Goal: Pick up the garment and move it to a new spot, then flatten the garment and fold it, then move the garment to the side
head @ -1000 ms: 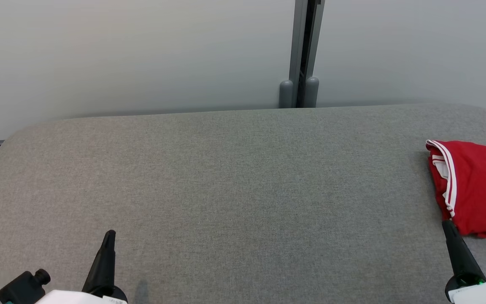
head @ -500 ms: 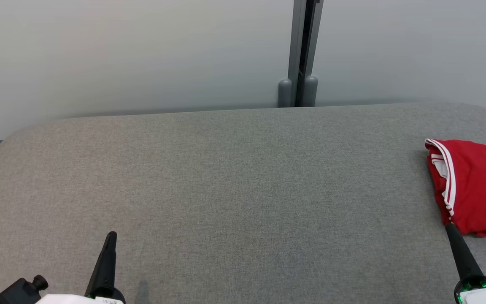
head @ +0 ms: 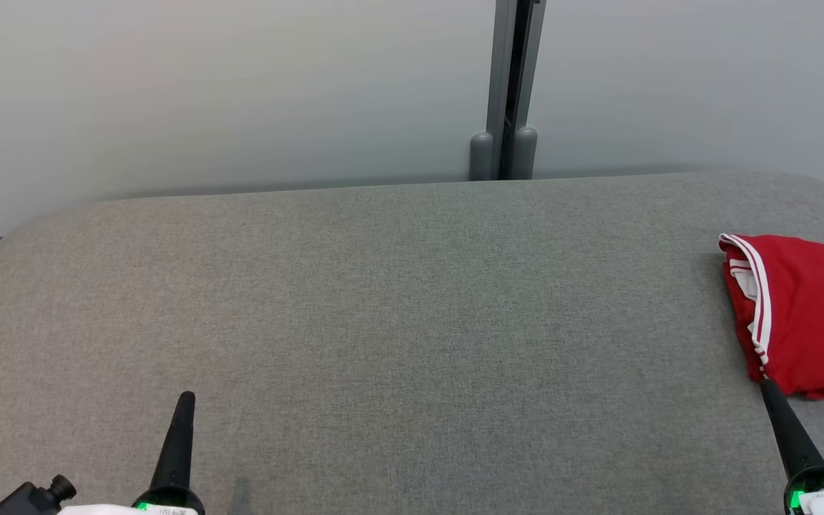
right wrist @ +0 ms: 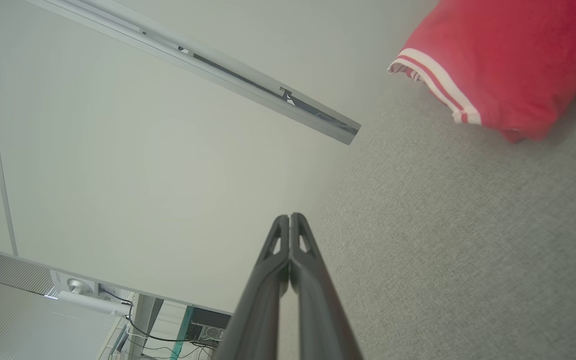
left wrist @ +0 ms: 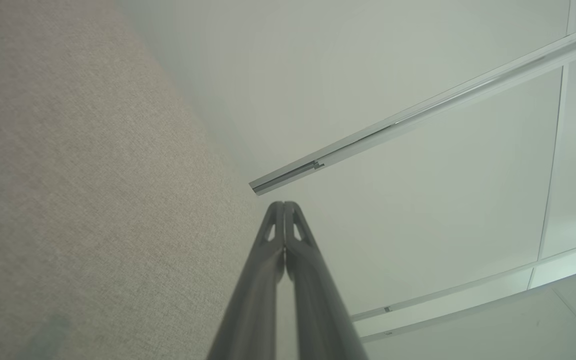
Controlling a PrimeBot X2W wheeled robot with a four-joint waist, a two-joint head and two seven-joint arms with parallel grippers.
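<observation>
Folded garment (head: 809, 322) of red knit fabric, its hem trimmed with a white band and thin white stripes. It lies in a soft, rounded bundle at the far right of the padded table (head: 383, 300), and the head view's right edge cuts it off. The right wrist view adds the trimmed edge (right wrist: 435, 82) seen from low down, curling slightly off the surface, with the red cloth bulging above it.

The table is covered in grey woven cloth with a fine, even grain; its far corners are rounded.

Right gripper (head: 767, 388): two long, dark, tapering fingers pressed together, holding nothing. In the head view its tip lies just beside the garment's near corner. The right wrist view shows the same gripper (right wrist: 290, 216) with a stretch of grey cloth between it and the garment.

Left gripper (head: 186, 398): likewise closed and empty, over the table's near left, well apart from the garment. The left wrist view shows its fingers (left wrist: 284, 205) meeting along their length, each with a small slot near the tip.

Behind the table stand smooth, pale wall panels (head: 204, 93), joined by a grey metal post (head: 508, 79). The right wrist view also takes in cables and equipment (right wrist: 168, 332) beyond the panels.
</observation>
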